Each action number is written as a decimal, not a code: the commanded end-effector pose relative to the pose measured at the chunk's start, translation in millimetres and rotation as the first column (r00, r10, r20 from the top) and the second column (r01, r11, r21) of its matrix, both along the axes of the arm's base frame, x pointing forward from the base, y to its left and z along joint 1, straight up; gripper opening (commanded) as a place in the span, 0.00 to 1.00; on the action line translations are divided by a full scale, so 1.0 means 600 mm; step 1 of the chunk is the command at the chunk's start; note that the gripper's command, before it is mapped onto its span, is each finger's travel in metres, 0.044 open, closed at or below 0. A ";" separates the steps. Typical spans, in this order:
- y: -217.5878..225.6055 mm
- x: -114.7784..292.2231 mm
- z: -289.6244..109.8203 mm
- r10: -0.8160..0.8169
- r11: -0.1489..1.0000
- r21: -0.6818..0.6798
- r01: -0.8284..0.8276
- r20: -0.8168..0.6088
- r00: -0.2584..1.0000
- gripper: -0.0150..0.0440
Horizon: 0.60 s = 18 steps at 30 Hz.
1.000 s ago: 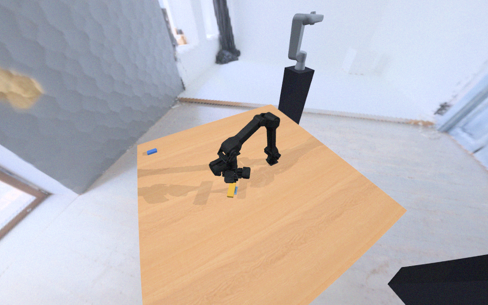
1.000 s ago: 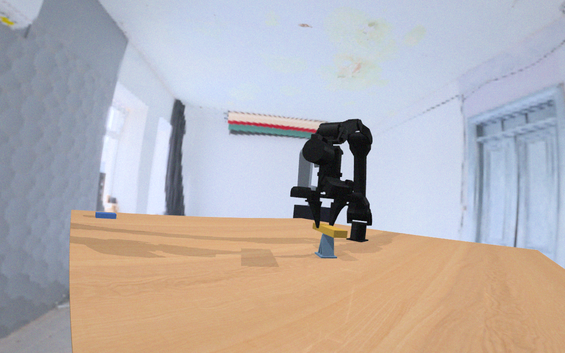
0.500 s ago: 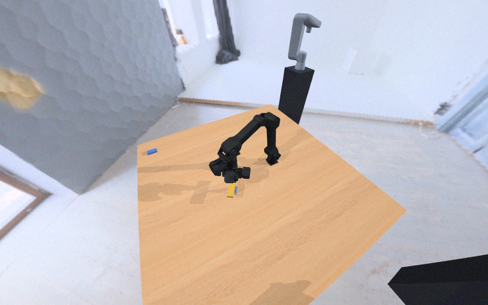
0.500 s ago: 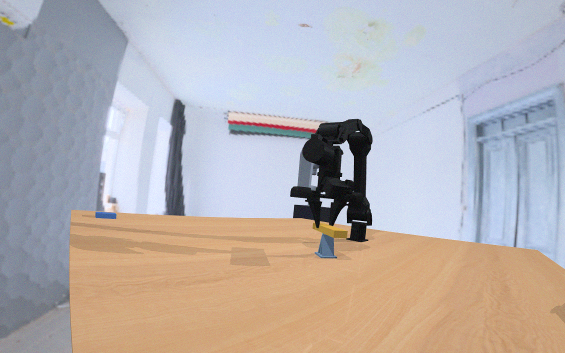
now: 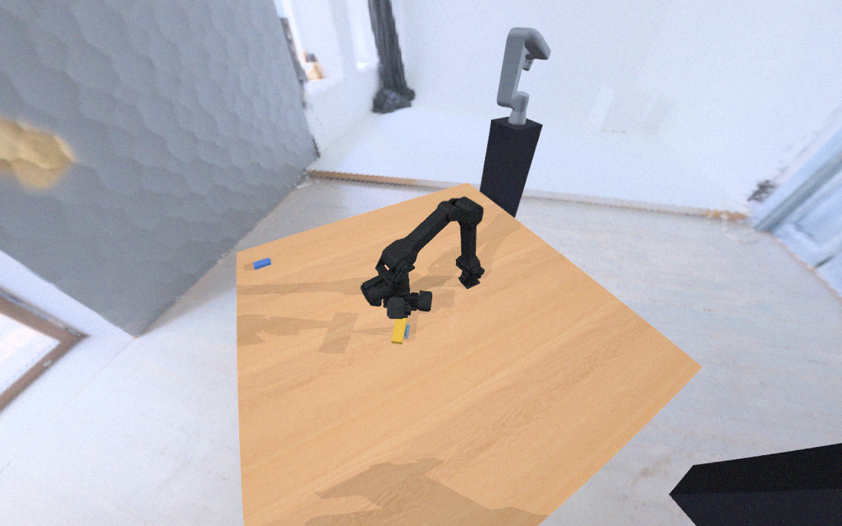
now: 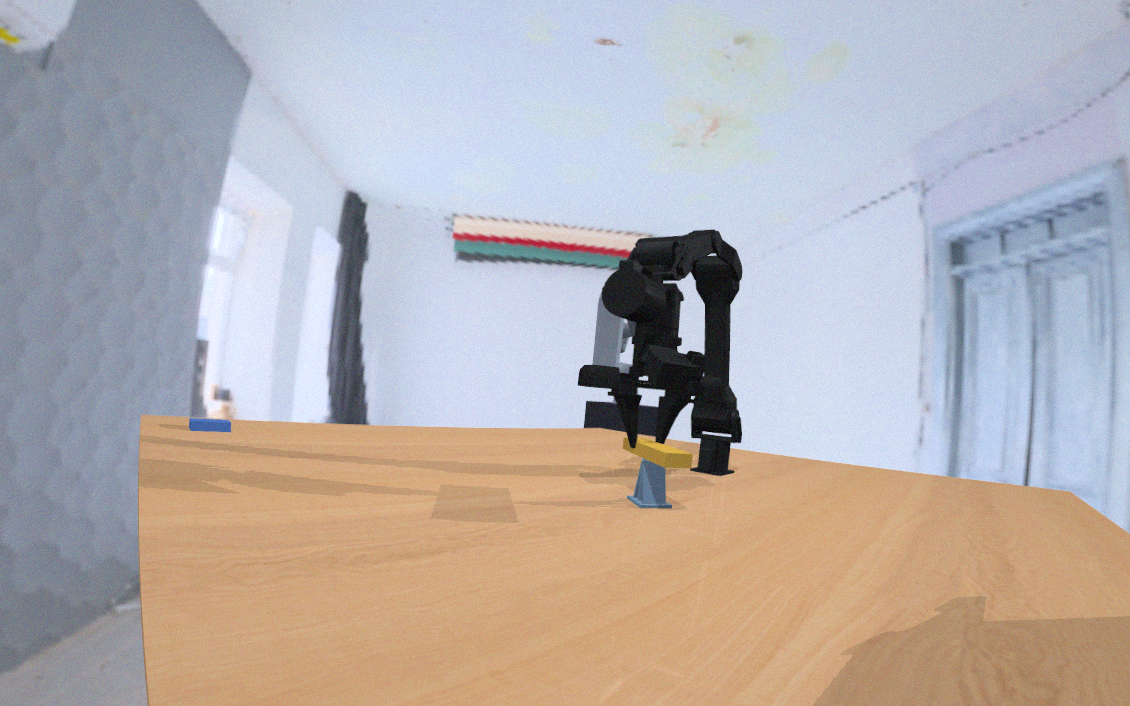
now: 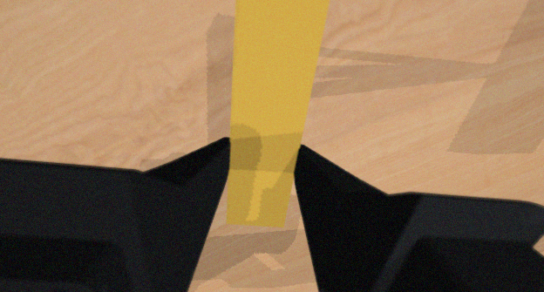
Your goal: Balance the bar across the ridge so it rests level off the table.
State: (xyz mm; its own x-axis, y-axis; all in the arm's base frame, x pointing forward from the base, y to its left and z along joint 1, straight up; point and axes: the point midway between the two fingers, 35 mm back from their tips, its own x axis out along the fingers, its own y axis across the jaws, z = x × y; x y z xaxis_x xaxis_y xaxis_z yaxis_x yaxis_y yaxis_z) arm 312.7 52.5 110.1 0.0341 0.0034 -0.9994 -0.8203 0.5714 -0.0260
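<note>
Clamped between the black fingers of the gripper (image 6: 645, 436), the yellow bar (image 7: 272, 90) is gripped near its end and reaches away forward from the fingertips, lying across the top of the blue-grey ridge (image 6: 650, 487) below, off the wooden table (image 6: 464, 596), with a small blue block (image 6: 209, 425) far off.

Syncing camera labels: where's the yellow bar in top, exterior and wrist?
Top: yellow bar mid-table, just below the end effector.
Exterior: bar right of centre, over the blue ridge, pinched near its far end.
Wrist: bar runs up the centre between the fingers.
Shared landmark: the end effector.
</note>
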 end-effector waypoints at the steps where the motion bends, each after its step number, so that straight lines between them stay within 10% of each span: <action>1: 0.001 0.000 -0.001 0.004 1.000 0.002 -0.004 -0.002 1.000 0.25; 18: 0.000 0.000 0.000 0.000 1.000 0.000 0.000 0.000 1.000 0.25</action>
